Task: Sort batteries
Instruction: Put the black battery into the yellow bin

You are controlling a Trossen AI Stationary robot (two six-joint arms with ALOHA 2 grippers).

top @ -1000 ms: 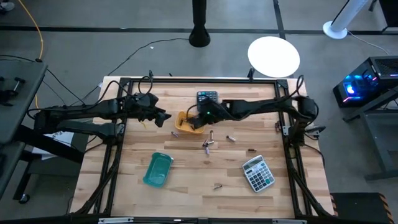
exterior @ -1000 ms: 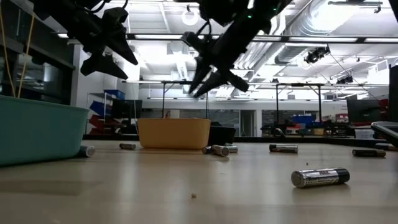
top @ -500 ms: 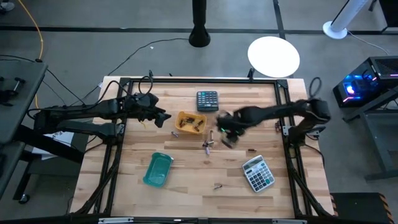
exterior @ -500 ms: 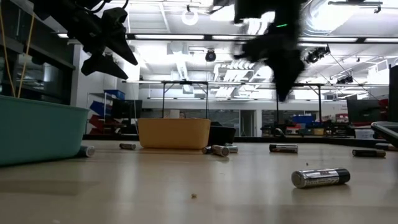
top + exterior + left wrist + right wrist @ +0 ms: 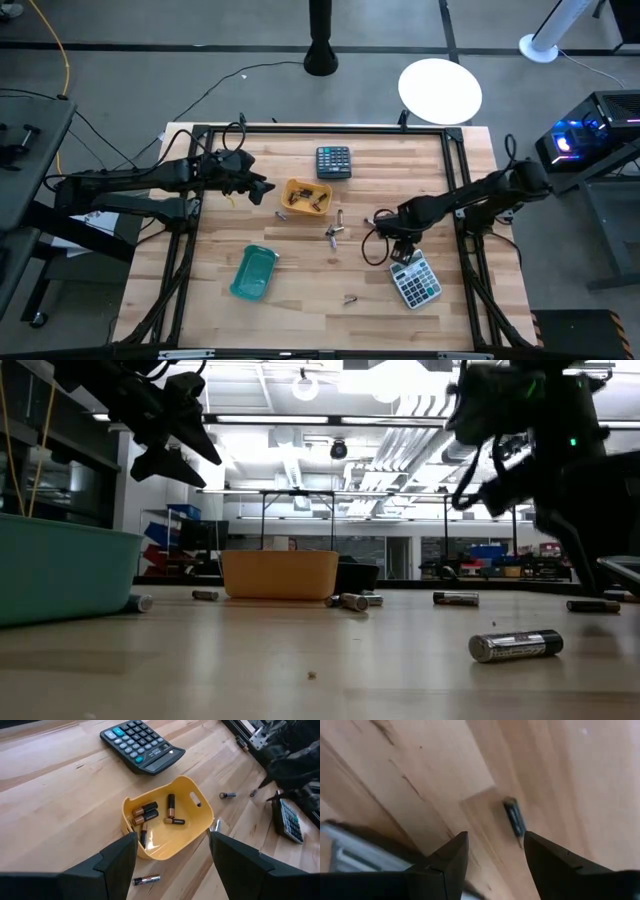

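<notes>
Because loose batteries (image 5: 334, 233) lie scattered mid-table while others sit collected in the yellow bin (image 5: 202, 821), the right gripper (image 5: 491, 851) hangs empty, fingers spread, over one dark cell (image 5: 514, 819) beside the grey calculator (image 5: 415, 279); the left gripper (image 5: 171, 852) waits, fingers apart, left of the bin.

The yellow bin (image 5: 167, 827) holds copper-and-black batteries (image 5: 145, 810). Both calculators (image 5: 334, 161) are grey and dark. A teal tray (image 5: 254, 272) lies on the pale striped wood worktop (image 5: 300, 290).
</notes>
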